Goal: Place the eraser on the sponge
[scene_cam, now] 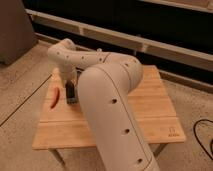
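My gripper (70, 86) hangs at the end of the white arm over the left part of the wooden table (150, 112). Directly under it a dark shape, which I take for the eraser (70, 93), sits low over the sponge (74, 100). Only a blue-grey sliver of the sponge shows along the shape's bottom edge. Whether the eraser rests on the sponge or is still held is hidden by the gripper.
A long red-orange pepper-like thing (54, 96) lies just left of the sponge near the table's left edge. My bulky white arm (110, 115) covers the table's middle. A dark wall with a rail runs behind the table.
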{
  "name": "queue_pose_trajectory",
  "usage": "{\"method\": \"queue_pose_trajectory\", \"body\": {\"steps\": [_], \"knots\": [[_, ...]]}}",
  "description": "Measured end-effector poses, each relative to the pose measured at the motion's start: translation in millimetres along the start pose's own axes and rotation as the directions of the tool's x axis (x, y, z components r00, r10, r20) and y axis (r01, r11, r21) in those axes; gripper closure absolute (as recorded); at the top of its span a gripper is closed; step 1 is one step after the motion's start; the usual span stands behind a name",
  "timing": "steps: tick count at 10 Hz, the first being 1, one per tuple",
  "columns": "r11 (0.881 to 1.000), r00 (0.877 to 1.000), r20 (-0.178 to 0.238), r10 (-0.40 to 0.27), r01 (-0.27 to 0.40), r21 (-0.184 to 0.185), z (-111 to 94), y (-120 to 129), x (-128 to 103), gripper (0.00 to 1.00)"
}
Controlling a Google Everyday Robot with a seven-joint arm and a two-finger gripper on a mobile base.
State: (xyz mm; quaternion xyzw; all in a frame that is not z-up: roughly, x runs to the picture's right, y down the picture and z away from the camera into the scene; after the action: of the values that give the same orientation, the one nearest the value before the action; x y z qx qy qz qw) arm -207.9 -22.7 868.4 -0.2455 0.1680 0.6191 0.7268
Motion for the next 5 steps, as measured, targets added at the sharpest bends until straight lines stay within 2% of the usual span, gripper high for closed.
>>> {"method": "queue_pose_trajectory", "body": {"steps": [2, 3, 5], "knots": [[1.000, 0.999, -0.033, 0.003, -0.002, 0.008, 11, -1, 1, 1.00], [1.000, 0.999, -0.048, 0.004, -0.004, 0.010, 16, 0, 1, 0.96], [1.000, 0.998, -0.056, -0.002, 0.002, 0.010, 19, 2, -2, 0.77]]}}
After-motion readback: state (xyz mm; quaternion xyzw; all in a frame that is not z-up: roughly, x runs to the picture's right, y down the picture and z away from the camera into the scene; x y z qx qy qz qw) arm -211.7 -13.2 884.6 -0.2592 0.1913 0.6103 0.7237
